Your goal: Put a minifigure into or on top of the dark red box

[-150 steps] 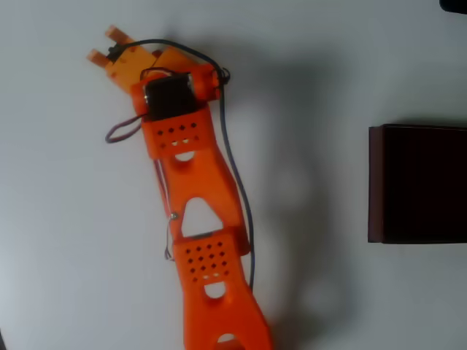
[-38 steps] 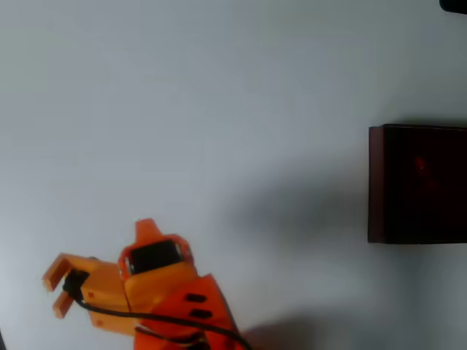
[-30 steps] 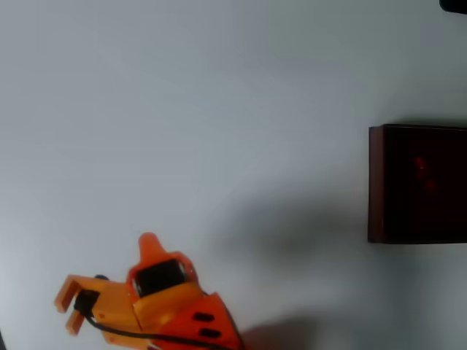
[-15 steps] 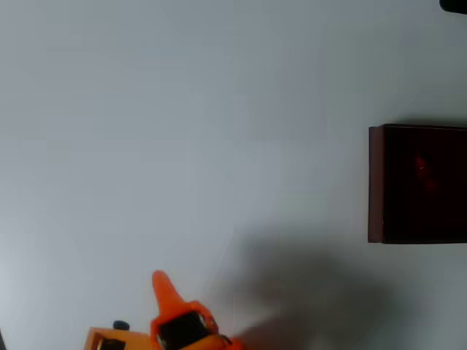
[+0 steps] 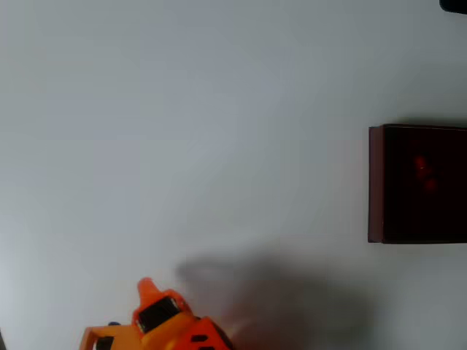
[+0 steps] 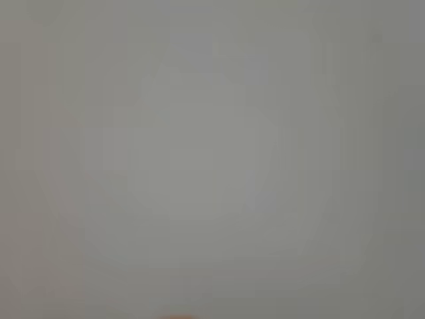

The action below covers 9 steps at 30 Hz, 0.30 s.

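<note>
A pale grey-white table (image 5: 182, 124) is filling the overhead view, smooth and bare over most of its top; a soft dark shadow (image 5: 284, 292) is lying on it near the bottom, just to the right of the arm. At the right edge of that view a dark red box (image 5: 375, 182) is sitting flat on the table, with its open top facing up; its walls are looking maroon and its inside is looking almost black; the right part of the box is running off the picture. Inside the box, toward the upper middle, a small faint red shape is showing, and this is looking like the minifigure (image 5: 423, 169); it is dim and blurry, so how it is lying is too hard to tell. At the very top right corner a tiny black thing (image 5: 454, 4) is poking in. At the bottom edge, left of the middle, the orange arm (image 5: 164, 321) is peeking into the overhead view, well apart from the box; a pointed orange tip and a dark block on it are showing, and the rest is cut off by the edge. The fingers of the gripper are out of sight there, so I cannot tell if it is open or closed, or if it is holding anything. The wrist view is showing blurry grey all over, with a thin orange smear (image 6: 176, 316) at the bottom edge.
</note>
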{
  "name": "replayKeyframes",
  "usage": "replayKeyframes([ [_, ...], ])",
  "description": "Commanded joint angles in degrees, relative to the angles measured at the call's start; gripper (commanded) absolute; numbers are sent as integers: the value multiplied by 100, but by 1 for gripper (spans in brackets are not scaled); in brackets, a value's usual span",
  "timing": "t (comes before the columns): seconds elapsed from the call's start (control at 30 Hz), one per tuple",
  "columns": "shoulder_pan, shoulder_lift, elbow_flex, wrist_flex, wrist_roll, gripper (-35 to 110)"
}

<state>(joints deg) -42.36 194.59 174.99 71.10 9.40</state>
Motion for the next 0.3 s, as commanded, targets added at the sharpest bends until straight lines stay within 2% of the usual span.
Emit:
replayKeyframes([
  [0.0,-343,88,35,-167,-97,0],
  [0.27,-404,88,26,-158,-281,0],
])
